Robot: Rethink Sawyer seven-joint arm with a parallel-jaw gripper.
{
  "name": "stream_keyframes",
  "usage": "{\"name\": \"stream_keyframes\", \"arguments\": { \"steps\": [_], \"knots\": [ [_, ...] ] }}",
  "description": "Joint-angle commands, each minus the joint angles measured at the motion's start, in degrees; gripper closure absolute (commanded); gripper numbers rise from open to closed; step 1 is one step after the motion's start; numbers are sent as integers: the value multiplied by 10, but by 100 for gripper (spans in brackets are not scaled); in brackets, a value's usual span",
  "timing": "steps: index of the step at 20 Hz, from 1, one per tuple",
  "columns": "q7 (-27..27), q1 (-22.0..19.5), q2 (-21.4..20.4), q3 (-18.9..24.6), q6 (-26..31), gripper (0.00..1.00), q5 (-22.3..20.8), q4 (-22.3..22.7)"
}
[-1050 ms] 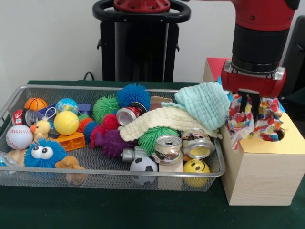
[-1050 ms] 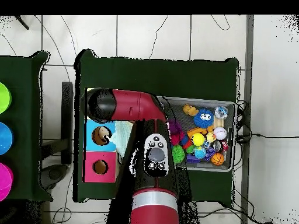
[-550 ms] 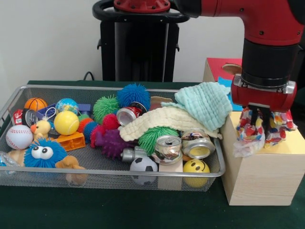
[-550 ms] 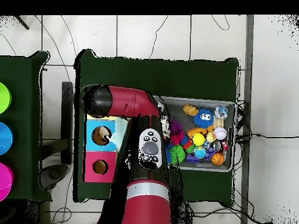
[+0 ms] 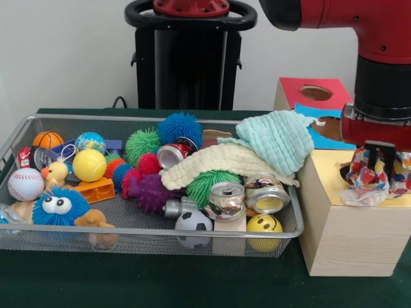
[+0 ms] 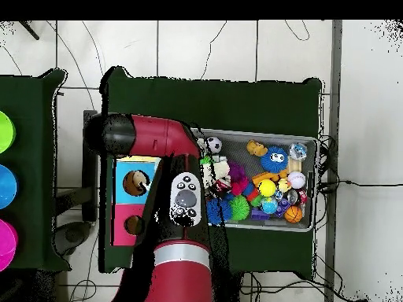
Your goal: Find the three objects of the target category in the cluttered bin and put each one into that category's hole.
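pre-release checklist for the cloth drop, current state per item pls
1. Grasp: gripper is shut on the multicoloured patterned cloth. Ok.
2. Position: the cloth sits on the yellow top panel of the wooden box, its right part cut off by the picture's edge. Ok.
3. Hole alignment: the yellow panel's hole is partly hidden under the cloth. Ok.
4. Cloth inside the hole: most of it bunches above the surface. Not ok.
5. Remaining targets: the mint green waffle cloth and pale yellow cloth lie in the wire mesh bin. Ok.
6. Overhead check: the arm covers the yellow panel from above. Cannot tell.
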Motion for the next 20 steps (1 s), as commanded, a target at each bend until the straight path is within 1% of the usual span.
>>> {"name": "stream_keyframes", "arguments": {
  "steps": [1, 10, 15, 17, 20],
  "knots": [
    [135, 20, 34, 5, -31, 100, 13, 51],
    [113, 19, 27, -12, -77, 100, -1, 96],
    [108, 32, 12, -58, -41, 100, -23, 113],
    [89, 29, -1, -69, -24, 100, -33, 126],
    [54, 15, -25, -66, -7, 100, -40, 154]
  ]
}}
